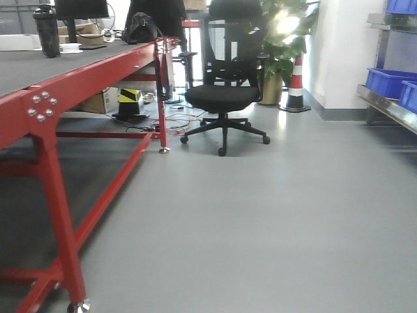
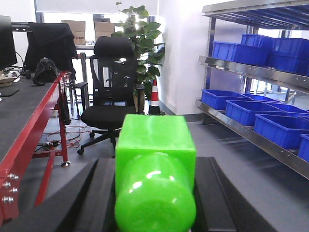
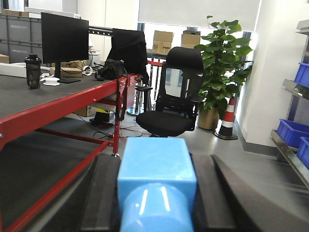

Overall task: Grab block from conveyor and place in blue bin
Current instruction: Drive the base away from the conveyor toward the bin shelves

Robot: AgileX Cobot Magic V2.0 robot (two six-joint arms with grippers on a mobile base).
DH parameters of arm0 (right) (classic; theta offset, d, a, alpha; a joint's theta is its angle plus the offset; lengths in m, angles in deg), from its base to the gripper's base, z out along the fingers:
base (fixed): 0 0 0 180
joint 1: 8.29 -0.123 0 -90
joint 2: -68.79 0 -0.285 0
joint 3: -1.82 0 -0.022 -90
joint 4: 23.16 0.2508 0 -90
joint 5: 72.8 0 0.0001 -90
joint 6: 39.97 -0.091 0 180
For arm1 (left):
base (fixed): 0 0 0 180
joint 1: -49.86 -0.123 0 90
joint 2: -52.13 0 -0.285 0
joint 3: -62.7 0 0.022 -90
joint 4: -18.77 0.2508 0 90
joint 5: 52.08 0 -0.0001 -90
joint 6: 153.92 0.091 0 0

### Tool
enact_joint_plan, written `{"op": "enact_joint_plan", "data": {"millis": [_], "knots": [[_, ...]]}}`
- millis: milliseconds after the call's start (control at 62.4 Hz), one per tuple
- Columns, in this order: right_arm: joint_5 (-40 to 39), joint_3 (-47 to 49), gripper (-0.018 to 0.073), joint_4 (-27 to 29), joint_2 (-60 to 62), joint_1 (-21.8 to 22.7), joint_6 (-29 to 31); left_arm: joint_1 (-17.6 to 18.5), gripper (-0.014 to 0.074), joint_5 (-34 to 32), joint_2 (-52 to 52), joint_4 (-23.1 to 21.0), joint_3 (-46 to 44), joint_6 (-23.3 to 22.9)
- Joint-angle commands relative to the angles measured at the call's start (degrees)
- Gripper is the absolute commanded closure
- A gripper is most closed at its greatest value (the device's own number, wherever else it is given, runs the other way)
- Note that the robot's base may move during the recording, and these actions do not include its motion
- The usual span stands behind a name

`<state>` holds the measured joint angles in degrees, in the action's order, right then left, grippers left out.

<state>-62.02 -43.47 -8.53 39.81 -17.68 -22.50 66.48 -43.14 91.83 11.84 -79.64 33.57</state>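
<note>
In the left wrist view my left gripper (image 2: pixel 155 166) is shut on a bright green block (image 2: pixel 155 145), held between two black fingers (image 2: pixel 99 193) above the floor. In the right wrist view my right gripper (image 3: pixel 157 162) is shut on a light blue block (image 3: pixel 157 166). The conveyor (image 1: pixel 36 65) is a dark grey belt on a red frame at the left; it also shows in the left wrist view (image 2: pixel 17 108) and the right wrist view (image 3: pixel 29 99). Blue bins (image 2: pixel 241 108) stand on metal shelves at the right, also in the exterior view (image 1: pixel 388 81). Neither gripper shows in the exterior view.
A black office chair (image 1: pixel 225 85) stands on the grey floor beyond the conveyor's end, with a potted plant (image 1: pixel 283 45) and a striped traffic cone (image 1: pixel 296 85) behind it. A monitor (image 3: pixel 64 38), a dark bottle (image 3: pixel 33 71) and a black bag (image 3: pixel 112 70) sit on the belt. Cables lie under the frame.
</note>
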Motion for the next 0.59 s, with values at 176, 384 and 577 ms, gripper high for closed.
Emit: {"op": "enact_joint_plan", "data": {"millis": [176, 384, 577], "knots": [[-1.3, 0.1, 0.0727, 0.1, 0.3, 0.0, 0.2, 0.3, 0.0707, -1.0, -0.1, -0.5, 0.0, -0.1], [-1.3, 0.1, 0.0727, 0.1, 0.3, 0.0, 0.2, 0.3, 0.0707, -1.0, -0.1, -0.5, 0.0, -0.1], [-1.3, 0.1, 0.0727, 0.1, 0.3, 0.0, 0.2, 0.3, 0.0707, -1.0, -0.1, -0.5, 0.0, -0.1]]}}
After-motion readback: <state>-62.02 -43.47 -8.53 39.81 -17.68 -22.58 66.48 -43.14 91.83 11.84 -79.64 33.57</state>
